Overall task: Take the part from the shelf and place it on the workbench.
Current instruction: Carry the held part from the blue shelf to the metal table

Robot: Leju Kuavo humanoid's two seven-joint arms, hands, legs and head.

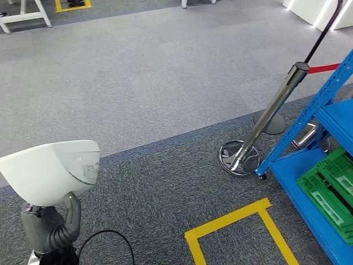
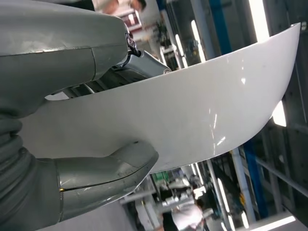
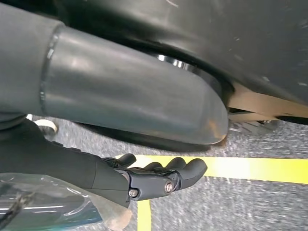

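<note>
the glossy white curved plastic part (image 1: 52, 168) is off the blue metal shelf (image 1: 329, 118), clamped in the left hand (image 1: 52, 226). the right hand (image 3: 160, 175) hangs empty over grey carpet, fingers loosely apart. placing remains; no workbench visible.

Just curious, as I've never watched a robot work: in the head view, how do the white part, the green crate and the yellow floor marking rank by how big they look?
1. White part, though it is nearest the camera
2. Yellow floor marking
3. Green crate, cut off by the picture's edge, so uncertain against the marking
</note>
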